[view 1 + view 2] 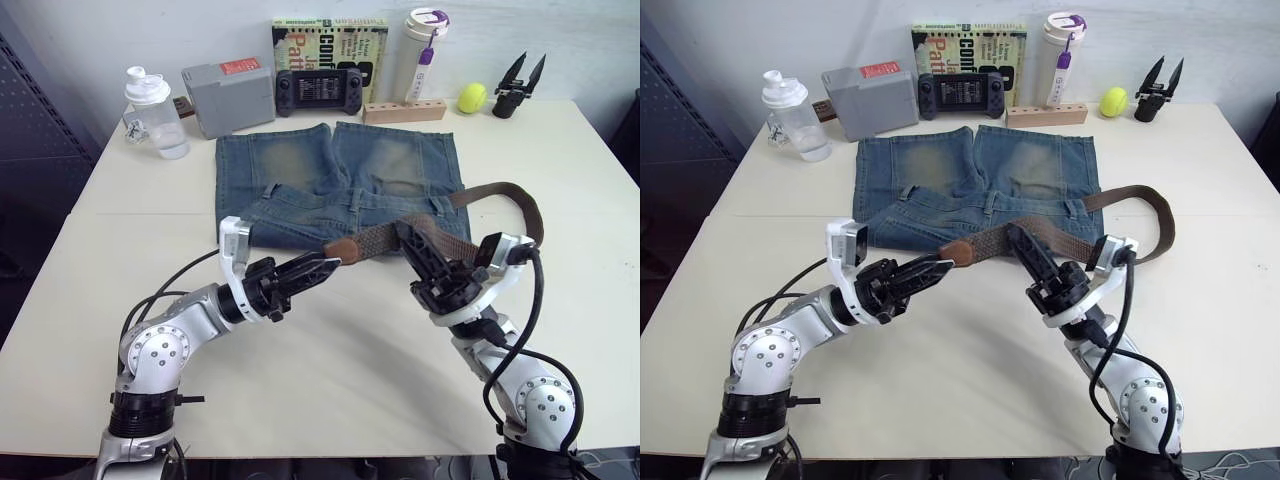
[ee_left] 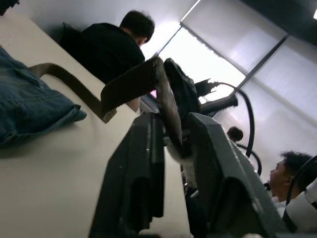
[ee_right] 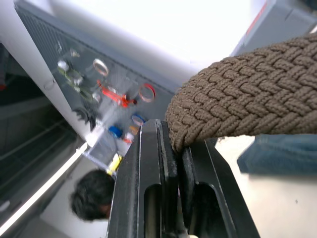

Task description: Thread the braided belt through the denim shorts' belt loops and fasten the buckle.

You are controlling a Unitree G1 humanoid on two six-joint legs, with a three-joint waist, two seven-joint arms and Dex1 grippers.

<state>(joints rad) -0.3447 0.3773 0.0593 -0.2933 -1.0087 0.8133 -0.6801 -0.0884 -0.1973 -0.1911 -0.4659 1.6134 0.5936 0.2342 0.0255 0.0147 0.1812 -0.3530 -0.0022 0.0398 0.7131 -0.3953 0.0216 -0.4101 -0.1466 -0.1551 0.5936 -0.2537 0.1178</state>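
Clamped on braided belt [image 1: 385, 240]: right gripper [image 1: 412, 238]; left gripper opening around its leather end; buckle hidden.

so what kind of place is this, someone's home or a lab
Most likely a robotics lab or workshop, not a home. A pegboard wall hangs with tools and tape rolls, a spare robot gripper stands on the pale work table, and people sit nearby under large blinds.

My rig: silver-grey rounded metal arm joints, screw rings visible, black cuffs between segments. Black cables loop loose along both forearms. White camera bracket on each wrist. Left hand [image 1: 318, 268] and right hand [image 1: 418, 243]: long black tapered fingers, slotted inner faces.
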